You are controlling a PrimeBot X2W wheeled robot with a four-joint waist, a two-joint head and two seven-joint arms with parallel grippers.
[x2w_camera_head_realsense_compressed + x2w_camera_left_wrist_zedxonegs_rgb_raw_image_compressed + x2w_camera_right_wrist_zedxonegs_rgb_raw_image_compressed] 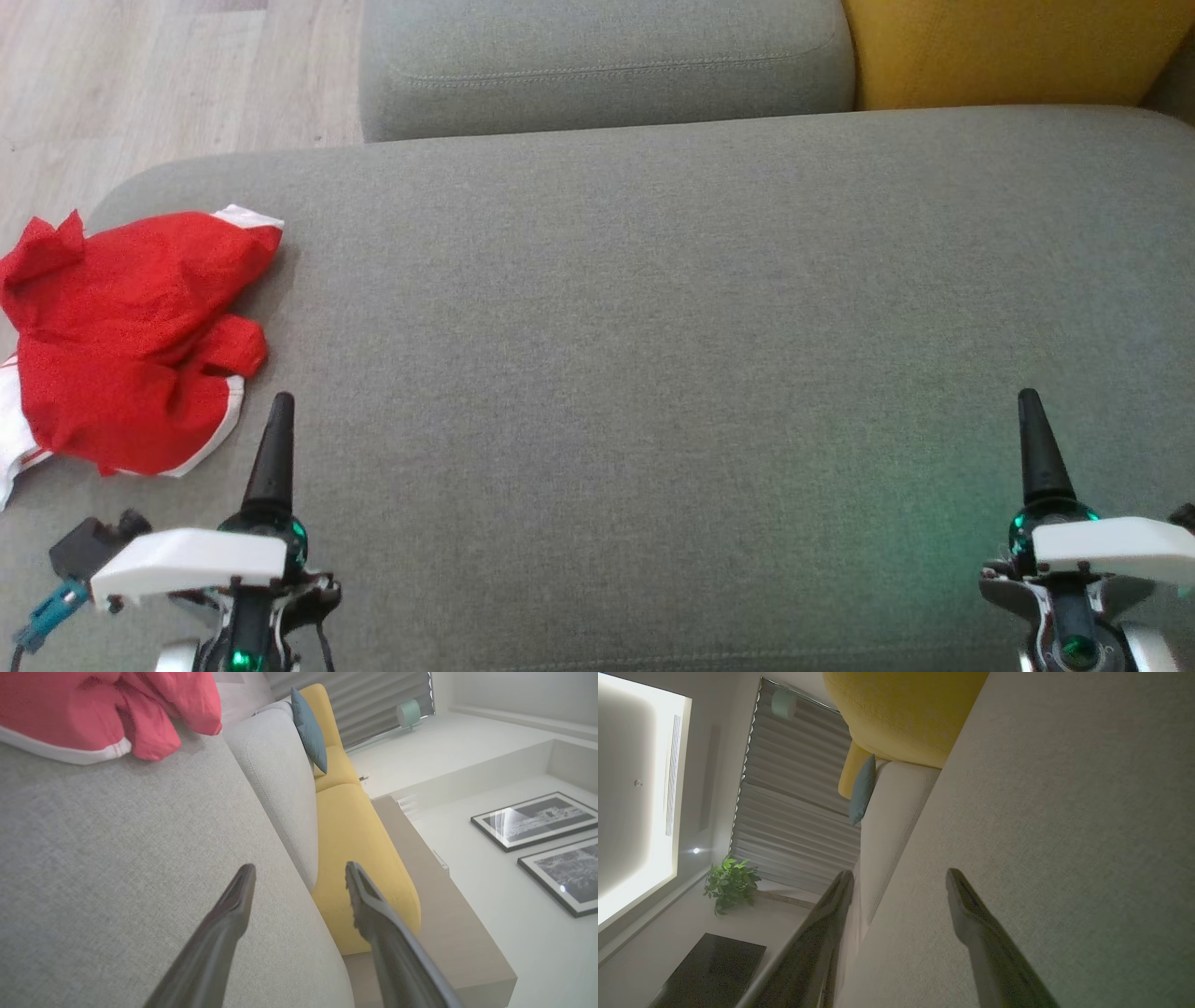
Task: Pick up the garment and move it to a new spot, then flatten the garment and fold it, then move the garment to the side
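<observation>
Left tool (pixel 300 865) hovers, fingers parted, over grey sofa seat (pixel 653 327)

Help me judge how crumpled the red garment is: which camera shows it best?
The head view: nearly the whole garment lies bunched, white trim showing, at the left end of the grey cushion. The left wrist view catches one part, cropped at the top edge. The right wrist view faces along the cushion toward blinds.
</observation>
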